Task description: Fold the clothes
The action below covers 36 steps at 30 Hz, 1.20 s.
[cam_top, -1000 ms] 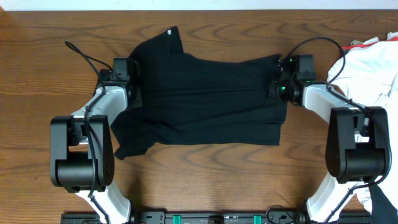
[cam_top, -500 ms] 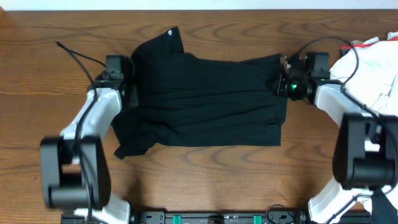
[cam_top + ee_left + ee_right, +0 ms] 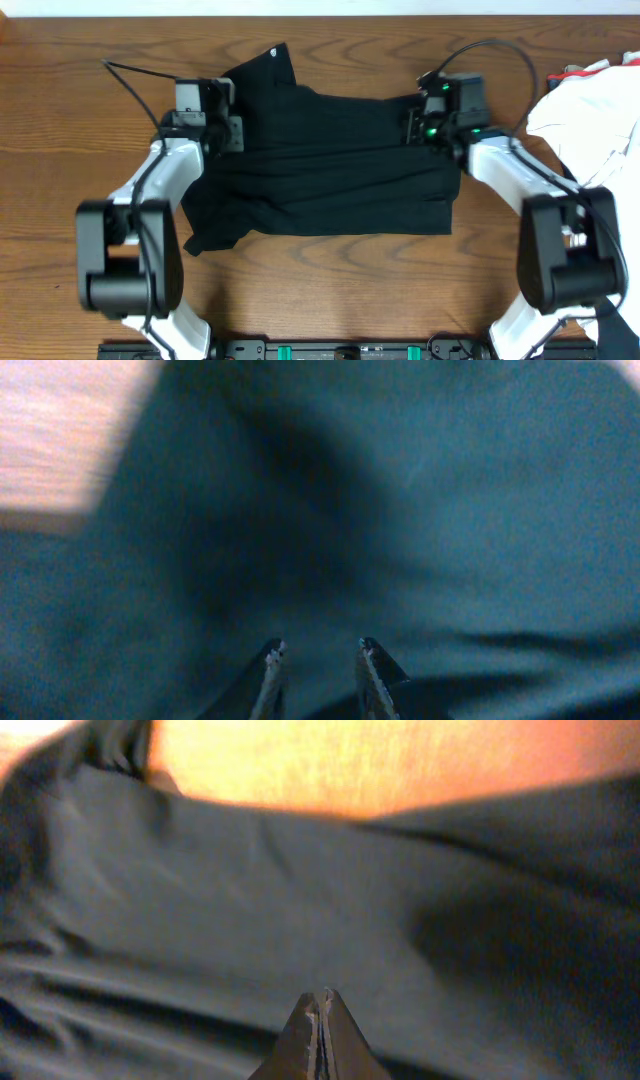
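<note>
Table [image 3: 60, 200] with shirt [image 3: 340, 160]; white heap [image 3: 600, 110] overhead only

Black shirt [image 3: 340, 165] (rumpled) on table [image 3: 60, 130]

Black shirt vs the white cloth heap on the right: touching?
Apart. The overhead view shows a strip of bare wooden table between the right edge of the black shirt and the white cloth heap.

Overhead looks straight down on the whole desk [image 3: 60, 200]. Both wrist cameras sit close over the black shirt [image 3: 330, 160], facing along their jaws; all three share it.
</note>
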{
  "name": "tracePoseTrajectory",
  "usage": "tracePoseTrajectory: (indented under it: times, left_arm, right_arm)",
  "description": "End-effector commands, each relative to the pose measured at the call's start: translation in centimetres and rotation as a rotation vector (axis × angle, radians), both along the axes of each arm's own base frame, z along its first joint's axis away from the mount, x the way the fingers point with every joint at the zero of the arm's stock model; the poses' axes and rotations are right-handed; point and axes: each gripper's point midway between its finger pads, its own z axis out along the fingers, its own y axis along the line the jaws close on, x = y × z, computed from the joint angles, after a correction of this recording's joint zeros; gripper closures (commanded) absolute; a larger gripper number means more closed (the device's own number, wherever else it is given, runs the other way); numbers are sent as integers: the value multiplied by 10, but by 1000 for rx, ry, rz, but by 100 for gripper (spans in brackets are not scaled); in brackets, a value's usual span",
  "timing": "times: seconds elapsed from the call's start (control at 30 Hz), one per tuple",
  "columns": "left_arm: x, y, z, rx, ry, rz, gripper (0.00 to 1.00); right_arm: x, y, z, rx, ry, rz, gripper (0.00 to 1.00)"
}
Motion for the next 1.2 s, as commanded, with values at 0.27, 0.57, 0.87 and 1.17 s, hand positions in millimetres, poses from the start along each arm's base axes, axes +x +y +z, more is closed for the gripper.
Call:
tracePoseTrajectory:
  times: [0.27,0.57,0.87,1.17]
  left_arm:
    - [-1,-12,-67,-63,91,-29,81]
    - [60,-13,-57,-184,-104,128,81]
    - [122,-6,21,-192,-242,126,85]
    - [106,21,129,-68,-198,53,51]
  right_arm:
    - [5,-5,-75,-3,121,-122,98]
    - [50,3,-91,53,103,-183,99]
    - [95,6,-42,85,32,-133,94]
    - [86,-37,50,51,-7,-55,47]
